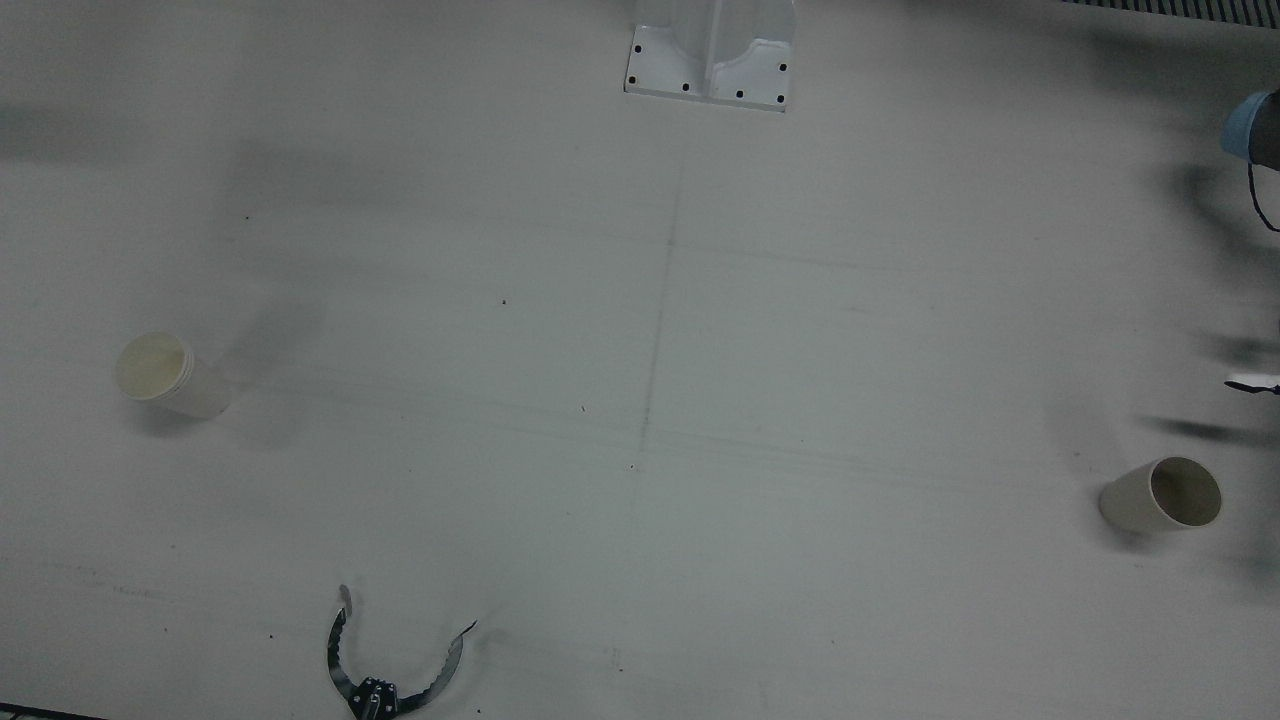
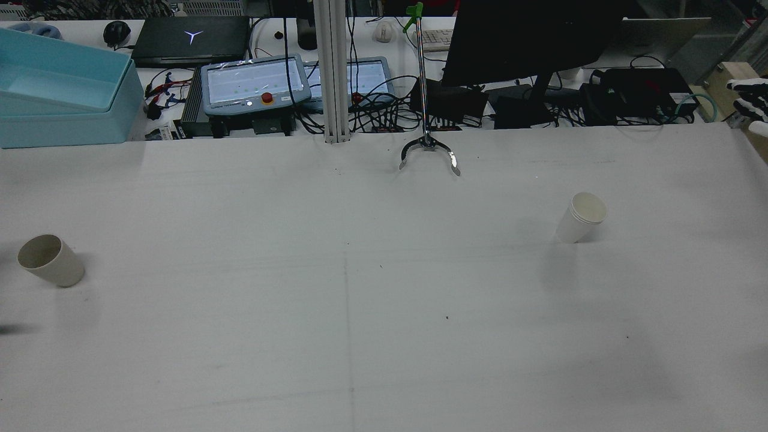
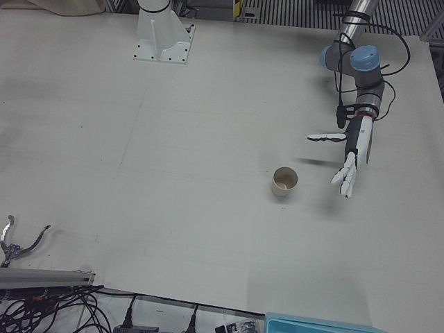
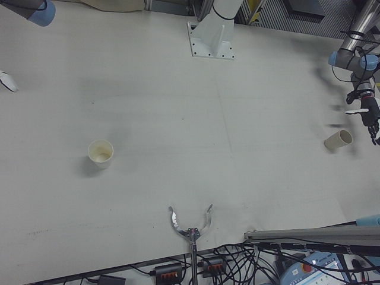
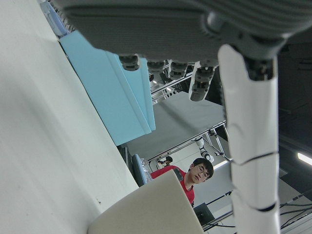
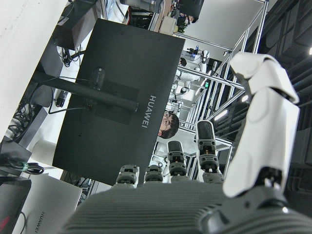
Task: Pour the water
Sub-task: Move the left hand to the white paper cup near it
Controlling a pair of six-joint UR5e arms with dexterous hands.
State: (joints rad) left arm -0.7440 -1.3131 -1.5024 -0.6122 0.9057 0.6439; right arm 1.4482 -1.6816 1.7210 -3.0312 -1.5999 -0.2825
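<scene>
Table (image 2: 360,300): white, scuffed | cups: one far left (image 2: 50,260), one right (image 2: 581,217), both upright, well apart | left hand (image 3: 349,154): open beside left cup | right hand (image 2: 750,105): open, empty | beyond: monitor (image 2: 528,42), cables.

The desk (image 1: 640,300) has a matt, pale grey top, faintly scuffed and smudged. Both cups look like matt paper: the cream one (image 1: 165,375) with a ridged rim, the beige one (image 1: 1165,497) smooth. The reacher tool's claw (image 1: 385,670) is shiny metal with toothed edges. The left robot hand (image 3: 347,163) wears glossy white plastic shells over dark parts.
</scene>
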